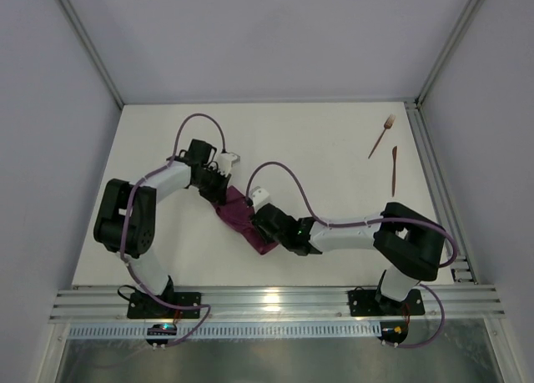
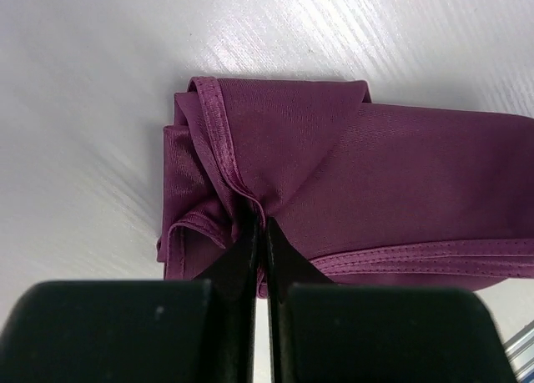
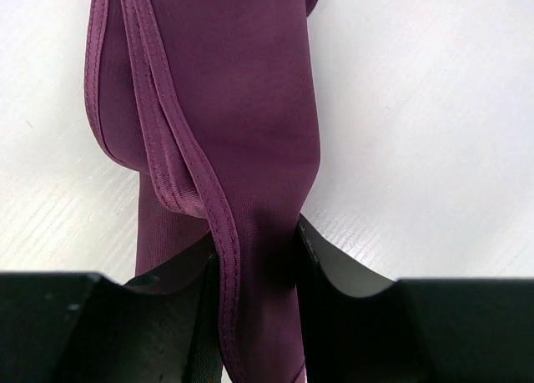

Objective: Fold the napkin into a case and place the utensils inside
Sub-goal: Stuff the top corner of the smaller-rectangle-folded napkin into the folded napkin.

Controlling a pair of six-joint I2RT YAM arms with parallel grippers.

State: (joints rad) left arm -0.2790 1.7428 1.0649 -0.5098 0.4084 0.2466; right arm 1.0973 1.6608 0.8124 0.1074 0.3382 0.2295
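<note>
The soft, floppy napkin (image 1: 242, 216) lies folded on the table (image 1: 325, 149). The left claw (image 2: 259, 233) pinches one end of it, and the right claw (image 3: 254, 249) is part open around the other. The stitched edges look best to hold.

Robot lab cell: white table (image 1: 334, 149), grey walls (image 1: 250, 32), aluminium rails (image 1: 275, 299).

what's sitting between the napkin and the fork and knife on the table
In the top view, almost nothing: bare white table separates the napkin from the fork and knife, crossed only by the right arm's purple cable near the napkin.
</note>
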